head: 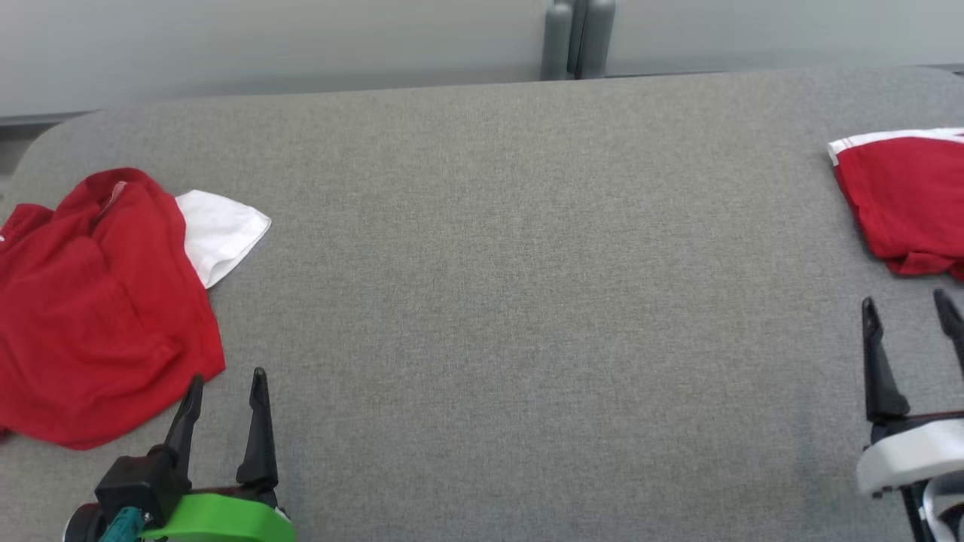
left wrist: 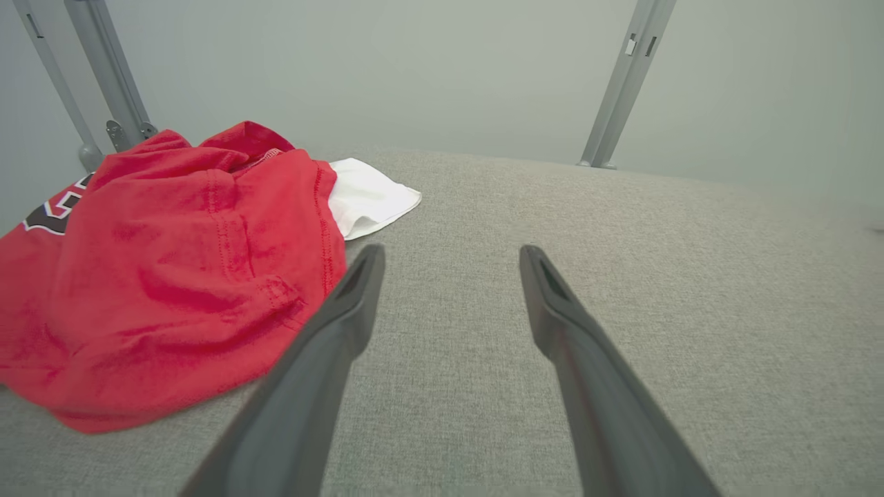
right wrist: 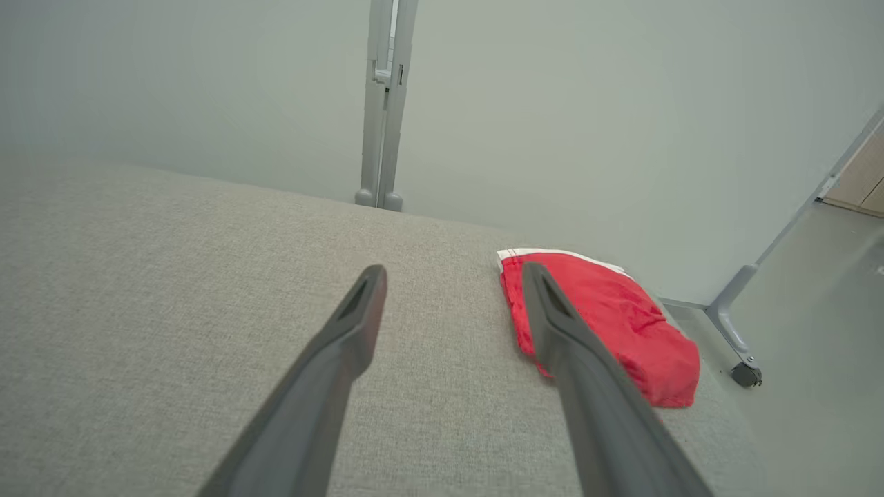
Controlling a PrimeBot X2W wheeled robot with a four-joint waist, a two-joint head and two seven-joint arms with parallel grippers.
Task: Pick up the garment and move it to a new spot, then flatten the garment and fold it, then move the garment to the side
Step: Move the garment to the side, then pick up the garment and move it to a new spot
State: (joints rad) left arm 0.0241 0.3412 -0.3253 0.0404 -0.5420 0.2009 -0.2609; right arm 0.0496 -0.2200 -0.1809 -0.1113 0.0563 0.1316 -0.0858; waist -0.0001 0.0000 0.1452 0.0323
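A crumpled red garment (head: 98, 301) (left wrist: 173, 276) with a white part (head: 218, 229) (left wrist: 366, 197) sticking out from under it lies at the table's left edge. My left gripper (head: 228, 376) (left wrist: 450, 250) stands open just right of its near corner, touching nothing. A second red garment (head: 907, 199) (right wrist: 608, 310), folded and with a white band on its far edge, rests at the table's right edge. My right gripper (head: 906, 299) (right wrist: 452, 268) is open on the near side of it, with nothing between the fingers.
The grey fabric-covered table (head: 527, 263) spreads wide between the two garments. A grey upright post (head: 576, 38) stands behind its far edge against a pale wall. In the right wrist view a frame leg with a castor (right wrist: 746, 373) stands on the floor beyond the table's right side.
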